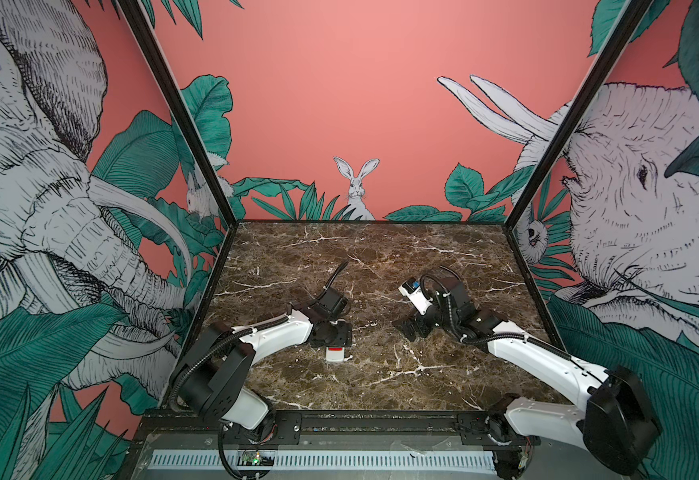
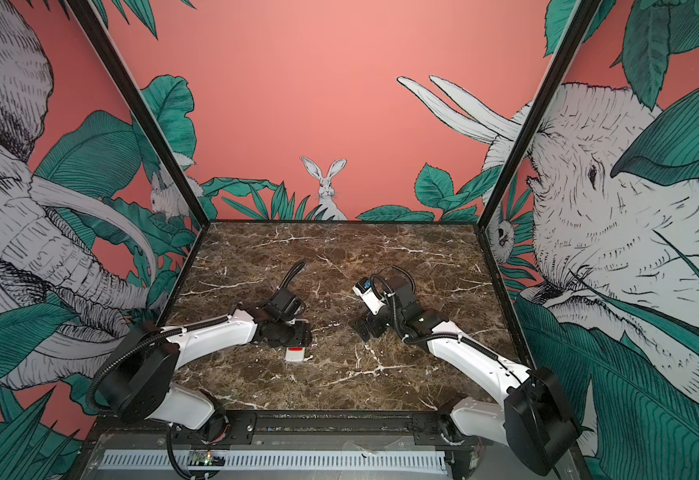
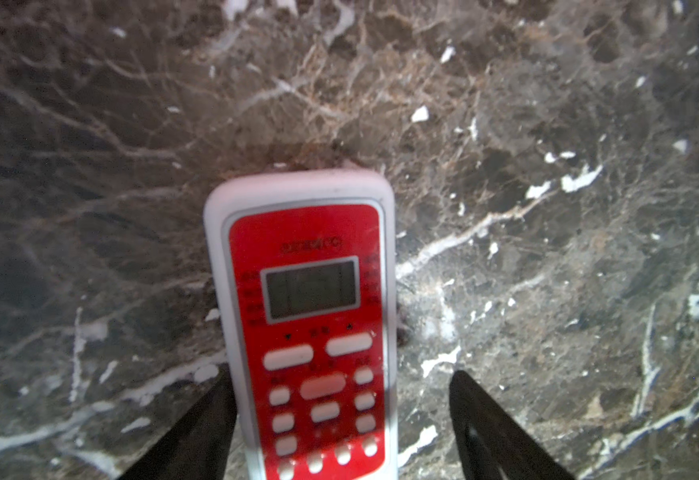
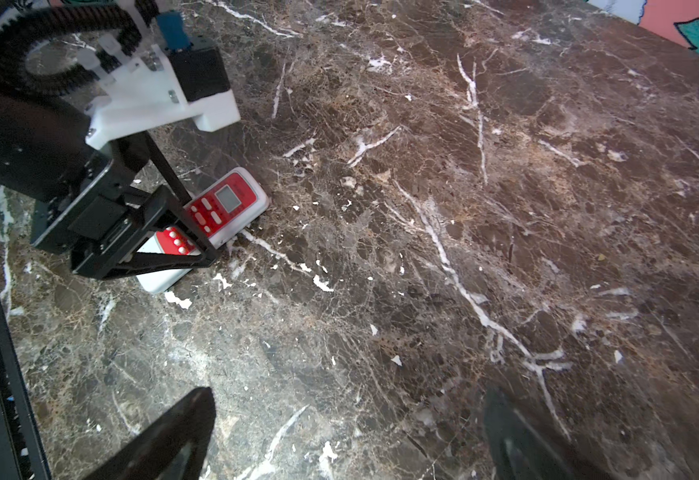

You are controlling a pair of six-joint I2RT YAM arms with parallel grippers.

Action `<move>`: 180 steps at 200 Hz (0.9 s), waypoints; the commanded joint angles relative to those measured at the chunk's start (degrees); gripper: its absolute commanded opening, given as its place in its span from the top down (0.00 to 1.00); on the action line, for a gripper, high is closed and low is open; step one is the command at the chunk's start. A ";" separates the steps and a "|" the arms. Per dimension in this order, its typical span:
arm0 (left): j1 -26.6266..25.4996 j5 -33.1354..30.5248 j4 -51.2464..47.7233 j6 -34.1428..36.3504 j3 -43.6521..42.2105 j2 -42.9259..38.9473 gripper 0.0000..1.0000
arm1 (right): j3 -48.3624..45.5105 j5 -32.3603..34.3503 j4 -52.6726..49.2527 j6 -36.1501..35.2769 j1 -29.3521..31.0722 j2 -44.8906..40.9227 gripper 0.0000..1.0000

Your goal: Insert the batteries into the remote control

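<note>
Marble table (image 1: 381, 257) carries the remote control (image 3: 304, 316), red face up, toward 7 o'clock of centre. Your left gripper (image 3: 341, 374) straddles its button end, jaws spread, gripping nothing. Your right gripper (image 4: 348, 395) hangs splayed wide, empty, at its 3 o'clock.

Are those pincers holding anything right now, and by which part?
Nothing is held. The left pincer straddles the button end of the remote control, jaws wider than it; the right pincer hangs open and empty.
</note>
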 commanded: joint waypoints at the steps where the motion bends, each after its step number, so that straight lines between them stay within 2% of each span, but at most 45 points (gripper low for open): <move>1: -0.02 -1.56 -3.94 0.08 -2.07 -2.42 0.11 | 0.26 4.22 0.07 0.59 -0.28 -2.85 0.01; 21: -0.01 -3.30 -6.72 1.03 -1.62 -4.50 0.01 | -0.83 8.56 0.28 0.96 -0.43 -5.20 0.01; 49: 0.09 -8.25 -10.37 2.52 -0.81 -9.14 0.01 | -2.84 16.95 0.90 1.68 -0.83 -8.58 0.01; 73: 0.96 -15.15 -12.73 5.29 1.32 -13.67 0.01 | -5.73 26.51 3.52 2.78 -2.12 -11.46 0.01; 104: 6.50 -24.67 -11.72 8.24 3.54 -19.90 0.01 | -9.91 38.33 9.69 4.79 -6.63 -14.75 0.01; 134: 13.13 -31.06 -3.04 11.66 1.97 -23.75 0.01 | -14.17 43.70 18.05 5.54 -11.38 -15.12 0.01; 156: 14.57 -39.51 -0.99 14.48 2.97 -22.34 0.01 | -16.99 46.71 23.88 6.45 -14.87 -13.81 0.01; 180: 15.06 -49.27 -0.13 16.85 4.06 -19.55 0.01 | -19.13 46.76 27.93 7.63 -18.57 -11.56 0.01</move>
